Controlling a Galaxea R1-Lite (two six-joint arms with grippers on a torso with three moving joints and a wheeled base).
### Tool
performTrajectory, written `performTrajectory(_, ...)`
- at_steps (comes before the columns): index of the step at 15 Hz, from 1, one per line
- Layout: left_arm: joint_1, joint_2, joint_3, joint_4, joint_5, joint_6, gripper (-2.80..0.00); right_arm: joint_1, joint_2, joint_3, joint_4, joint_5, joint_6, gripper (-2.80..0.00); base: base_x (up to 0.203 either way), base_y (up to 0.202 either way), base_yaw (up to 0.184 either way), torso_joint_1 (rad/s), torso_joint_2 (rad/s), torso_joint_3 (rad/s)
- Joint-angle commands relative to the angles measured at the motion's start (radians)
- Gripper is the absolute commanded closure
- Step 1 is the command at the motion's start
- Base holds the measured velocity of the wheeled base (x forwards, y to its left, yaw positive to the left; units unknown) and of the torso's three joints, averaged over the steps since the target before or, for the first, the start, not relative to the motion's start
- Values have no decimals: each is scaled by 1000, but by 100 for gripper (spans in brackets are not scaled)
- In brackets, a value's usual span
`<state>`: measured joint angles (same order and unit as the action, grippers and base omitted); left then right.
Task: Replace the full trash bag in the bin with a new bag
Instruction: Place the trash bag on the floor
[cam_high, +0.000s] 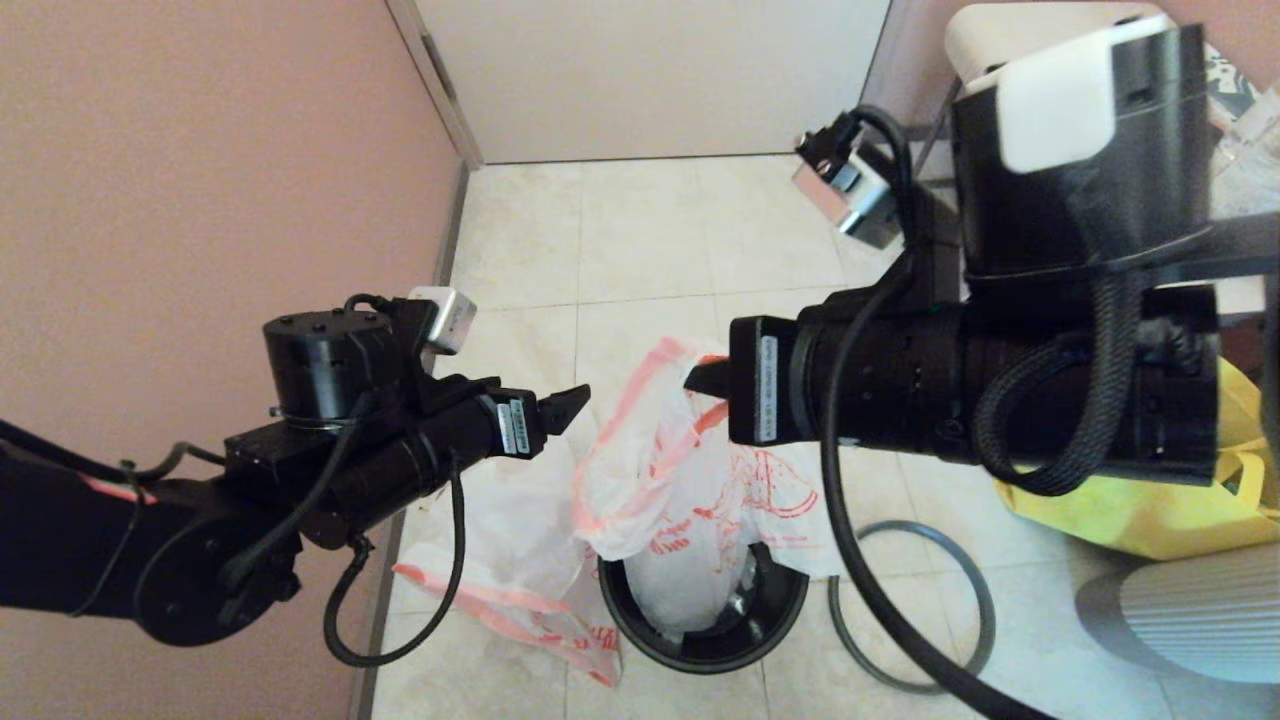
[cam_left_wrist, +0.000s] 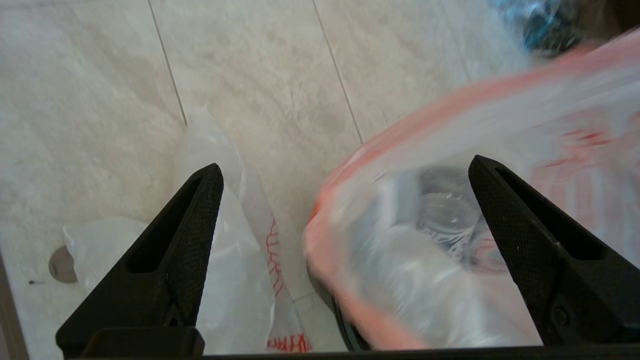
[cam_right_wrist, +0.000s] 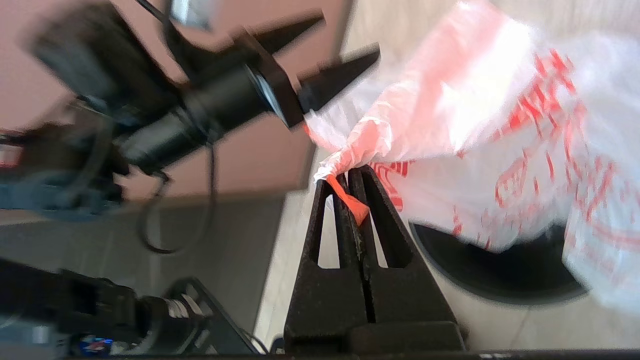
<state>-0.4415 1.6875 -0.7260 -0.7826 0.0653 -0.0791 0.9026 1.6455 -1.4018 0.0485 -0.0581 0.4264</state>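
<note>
The round black bin (cam_high: 720, 655) stands on the tiled floor. A full white trash bag with red print (cam_high: 690, 480) rises partly out of it, with bottles showing through the plastic (cam_left_wrist: 450, 225). My right gripper (cam_right_wrist: 350, 172) is shut on the bag's bunched red handle, above the bin (cam_right_wrist: 500, 265). To the bag's left my left gripper (cam_high: 565, 405) hovers open with nothing between its fingers (cam_left_wrist: 210, 200). A flat new bag (cam_high: 505, 560) lies on the floor left of the bin, below the left gripper (cam_left_wrist: 345, 167).
The bin's thin grey hoop (cam_high: 925, 526) lies loose on the floor right of the bin. A yellow fabric tote (cam_high: 1150, 510) and a pale grey ribbed object (cam_high: 1200, 610) sit at the right. A pink wall (cam_high: 200, 180) runs close along the left.
</note>
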Motion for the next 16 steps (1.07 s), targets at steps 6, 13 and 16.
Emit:
performTrajectory(6, -3, -124, -11, 50, 1, 1, -280, -60, -136, -102, -8, -9, -118, 0, 0, 0, 0, 0, 0, 0)
performTrajectory(13, -2, -138, -24, 52, 2, 1, -280, -377, -107, -324, 16, -1, -150, 0, 0, 0, 0, 0, 0, 0)
performTrajectory(16, 0, -129, -24, 52, 2, 1, -280, -414, -96, -351, -7, -2, -161, 0, 0, 0, 0, 0, 0, 0)
